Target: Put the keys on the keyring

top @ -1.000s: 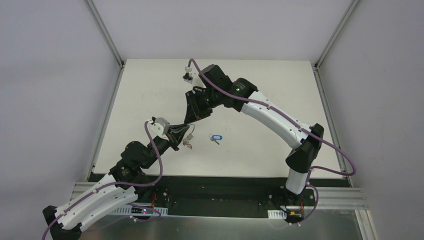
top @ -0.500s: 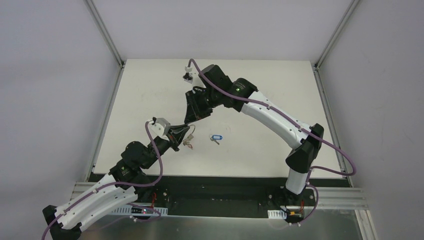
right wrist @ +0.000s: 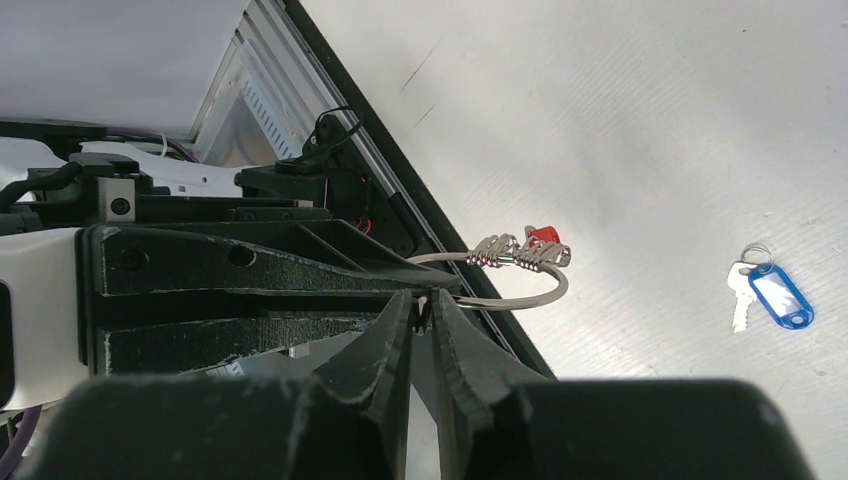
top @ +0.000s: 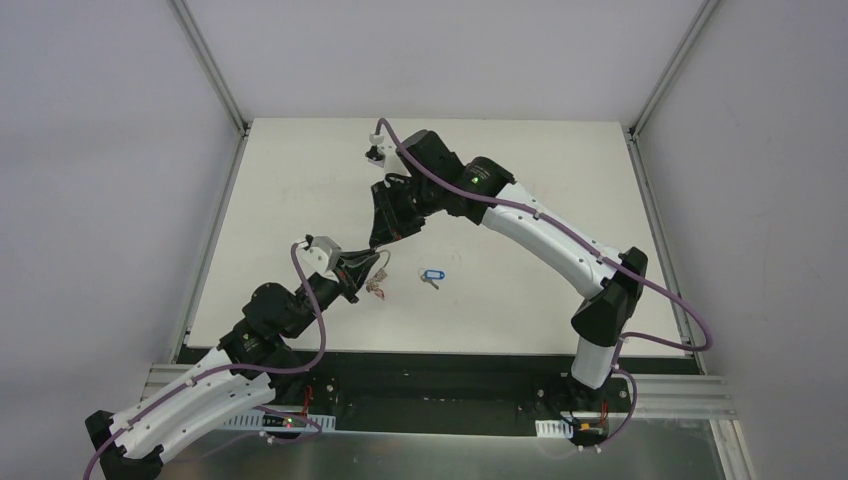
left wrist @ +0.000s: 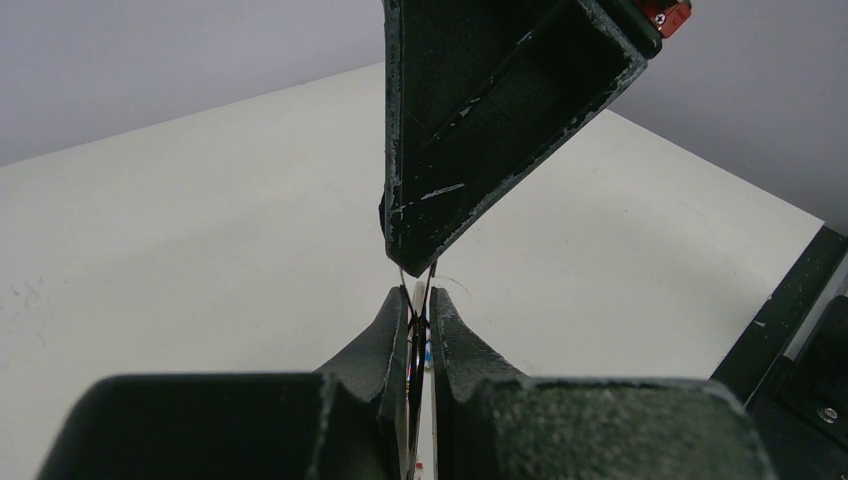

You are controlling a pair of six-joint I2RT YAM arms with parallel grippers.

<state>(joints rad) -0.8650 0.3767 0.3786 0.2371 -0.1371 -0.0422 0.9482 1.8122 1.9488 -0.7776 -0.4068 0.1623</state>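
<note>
Left hand [left wrist: 418, 300] is clamped fully shut on the thin wire of the keyring [right wrist: 545, 293], the metal pinched between its two black fingers near the middle of the worktop [top: 520, 200]. Right hand [right wrist: 424, 300] reaches down from the far side and meets it almost tip to tip, its fingers drawn in to a narrow slit at the same stretch of wire; whether they truly pinch the ring cannot be told. From the right wrist camera the ring curves out past both hands, a fan of small silver keys bunched along its upper arc, with the head of the red-headed key [right wrist: 543, 236] showing at the end of that fan. Whether this key is threaded on the wire is too small to make out. The blue-headed key [right wrist: 779, 297] lies flat on the worktop, well apart from the ring and from both hands, to the right of them in the overhead view, its silver blade pointing towards the near edge.
</note>
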